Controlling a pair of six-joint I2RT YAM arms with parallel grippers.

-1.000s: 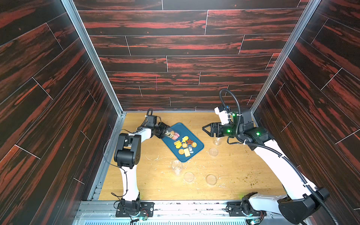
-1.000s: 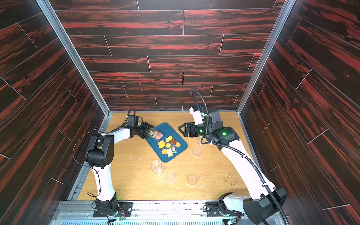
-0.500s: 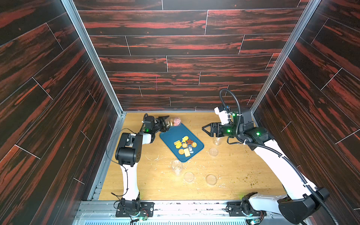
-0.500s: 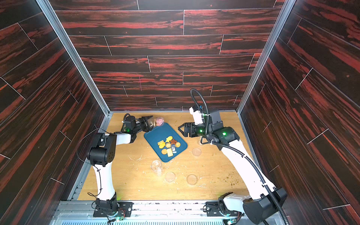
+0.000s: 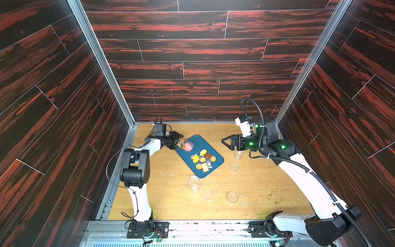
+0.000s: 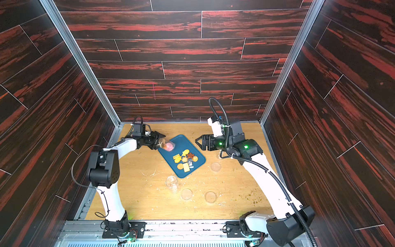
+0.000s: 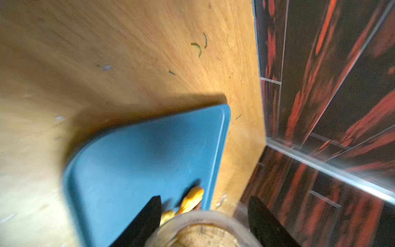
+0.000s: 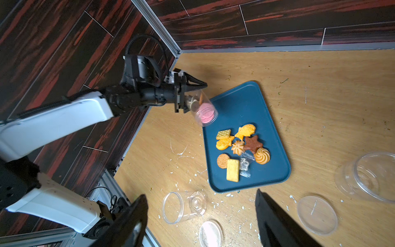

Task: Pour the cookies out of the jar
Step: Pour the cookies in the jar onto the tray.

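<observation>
Because the jar (image 5: 184, 145) looks light, stiff and slick, its base suits a grip; the left gripper (image 5: 178, 142) is clenched there, jar between the jaws, mouth tipped over the tray's (image 5: 201, 141) 10 o'clock corner in a top view; cookies (image 5: 188, 146) crowd the mouth; the right gripper (image 5: 224, 143) gapes empty at 3 o'clock.

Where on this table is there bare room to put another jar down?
The blue tray's far end, beyond the cookies, is bare, though the tilted jar hangs over its edge. Bare table lies between tray and back wall, and in the front left corner. Crowded in front of the tray: an empty jar and lids.
</observation>
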